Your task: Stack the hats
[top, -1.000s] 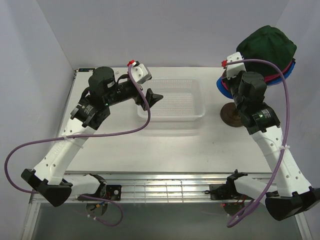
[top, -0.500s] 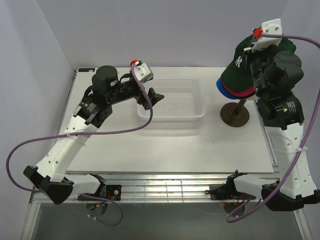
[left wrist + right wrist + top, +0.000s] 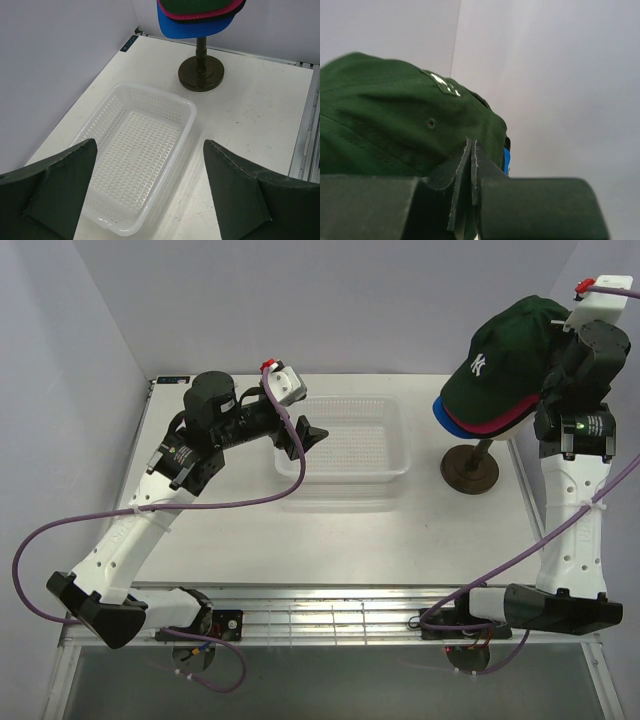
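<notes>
The hats sit stacked on a stand at the back right. A dark green cap with a white NY logo is on top. A magenta brim and a bright blue brim stick out under it. My right gripper is shut, fingertips against the green cap's right rear side. No fabric shows between the fingers. My left gripper hangs open over the basket's left end, holding nothing. The left wrist view shows the blue brim and magenta brim far ahead.
A white mesh basket stands at mid-table, nothing in it. The brown stand base rests to the right of the basket. Walls close in at the left, back and right. A metal rail runs along the near edge.
My right arm swung from in front of the stand up and round to the stack's right side. The green cap turned so its NY logo faces the camera. The left arm barely moved.
</notes>
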Robot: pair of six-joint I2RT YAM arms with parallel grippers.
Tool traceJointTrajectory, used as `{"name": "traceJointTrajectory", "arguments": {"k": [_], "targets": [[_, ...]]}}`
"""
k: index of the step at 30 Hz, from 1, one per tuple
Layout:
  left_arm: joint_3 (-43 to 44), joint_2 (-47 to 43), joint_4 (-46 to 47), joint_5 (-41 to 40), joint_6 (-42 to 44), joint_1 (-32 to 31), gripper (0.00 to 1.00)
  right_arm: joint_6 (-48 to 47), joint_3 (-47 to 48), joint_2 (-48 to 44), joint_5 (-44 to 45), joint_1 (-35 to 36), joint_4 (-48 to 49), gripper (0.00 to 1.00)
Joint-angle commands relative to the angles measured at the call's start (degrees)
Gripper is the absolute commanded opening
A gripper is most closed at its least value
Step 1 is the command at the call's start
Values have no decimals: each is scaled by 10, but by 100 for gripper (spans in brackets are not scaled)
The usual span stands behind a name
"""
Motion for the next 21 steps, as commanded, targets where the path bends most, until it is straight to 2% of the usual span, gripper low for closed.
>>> {"name": "traceJointTrajectory", "arguments": {"k": [1,4,10,21], "targets": [[6,-10,-4,-2,2,-2,98,37,-48,-43,-30,-16,10,8],[6,-9,-1,-4,3,-2,98,38,-110,-63,-38,-21,26,8],[4,-9,-1,-4,5,-2,98,49,-165,-77,-25,-46,26,8],[5,-11,-6,-11,11,-2,98,44,-128,-84,-27,-67,20,10]]}}
